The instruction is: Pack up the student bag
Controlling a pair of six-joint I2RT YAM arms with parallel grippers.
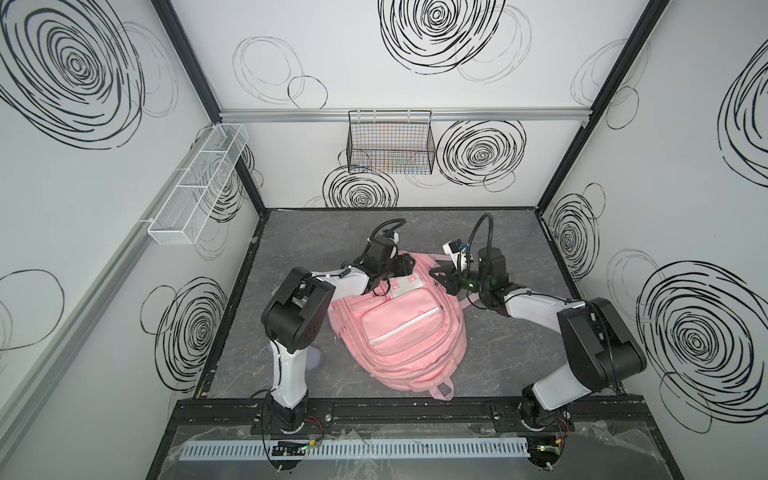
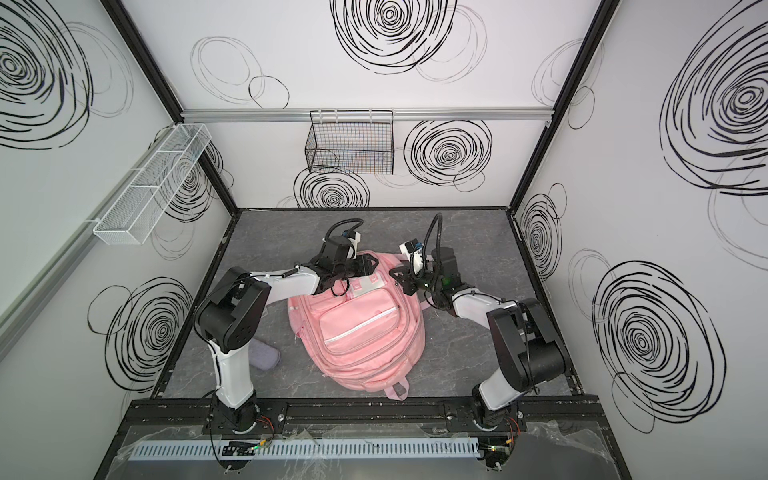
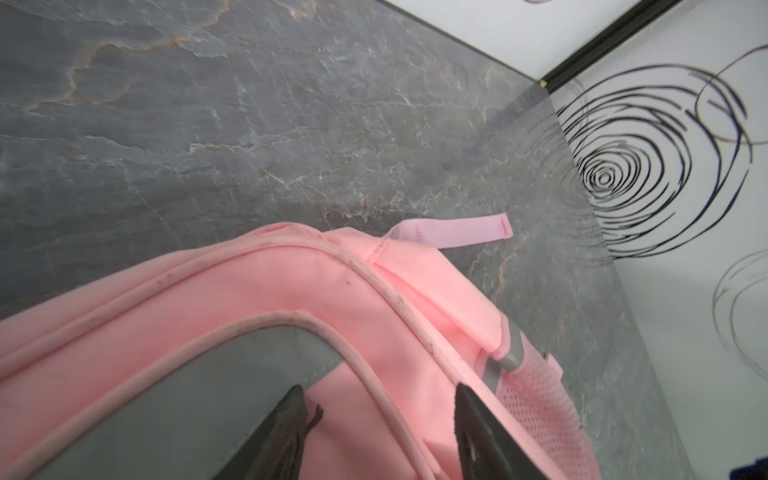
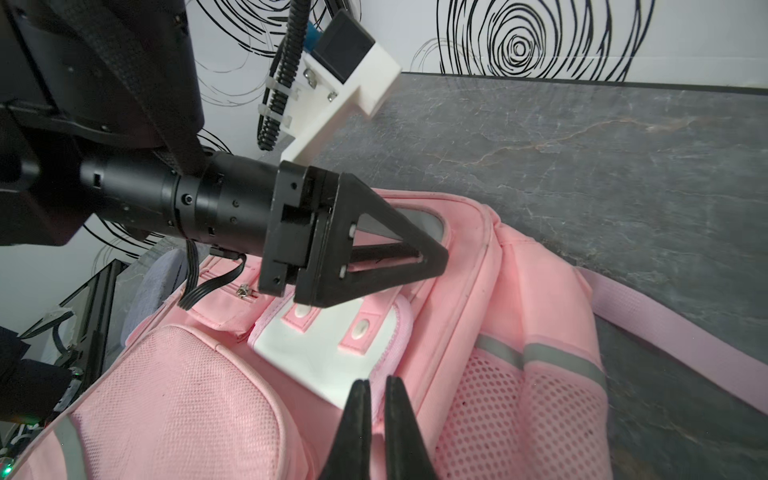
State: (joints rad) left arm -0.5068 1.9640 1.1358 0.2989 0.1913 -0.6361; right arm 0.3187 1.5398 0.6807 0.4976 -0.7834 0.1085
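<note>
The student bag [image 1: 399, 332] [image 2: 361, 328], a pink backpack, lies front-up in the middle of the grey table. My left gripper [image 1: 405, 266] [image 2: 368, 264] [image 3: 378, 390] hovers open over its far end. Its fingers straddle pink fabric and piping beside the clear window pocket [image 3: 187, 395], with nothing pinched. From the right wrist view, the left gripper [image 4: 432, 249] sits above that window. My right gripper [image 1: 434, 274] [image 2: 392, 272] [image 4: 376, 382] is at the bag's far right side. It is shut, with nothing between its tips.
A grey-purple pouch [image 2: 266, 353] lies on the table by the left arm. A loose pink strap [image 3: 457, 228] trails past the bag's far end. A black wire basket [image 1: 390, 145] hangs on the back wall. A white mesh basket [image 1: 199, 187] hangs on the left wall.
</note>
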